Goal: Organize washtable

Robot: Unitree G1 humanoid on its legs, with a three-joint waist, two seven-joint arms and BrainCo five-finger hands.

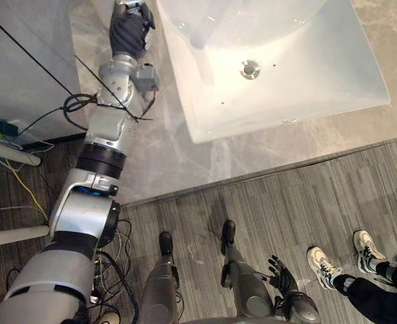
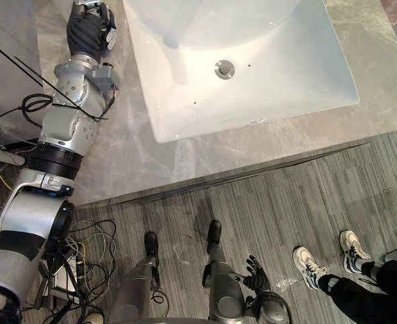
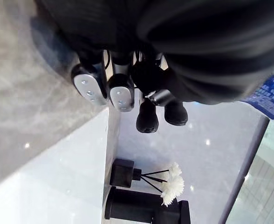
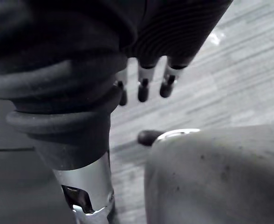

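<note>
**At the washstand: left hand out over the marble, a blue tube in it**

Beside the white square basin (image 1: 320,74), the robot's left arm reaches out along the strip of grey marble counter (image 1: 165,155) on the basin's left side. The left hand (image 1: 127,30) is over that strip, close by the basin's far left corner. Whether it touches the stone I cannot tell. From the wrist, its fingers (image 3: 122,92) are bent and a little apart, with a blue tube held between them and the thumb.

Past those fingers, beyond the basin's white edge, stands a small black bottle (image 3: 124,172) with thin sticks tipped by white flower heads (image 3: 173,186). The larger black tap stands just beside it.

The basin holds only its metal drain (image 1: 250,69).

The right hand (image 1: 281,275) hangs low over the grey plank floor (image 1: 286,202), fingers spread and relaxed, holding nothing. A person in white trainers (image 1: 320,264) stands on the floor to the robot's right.
</note>
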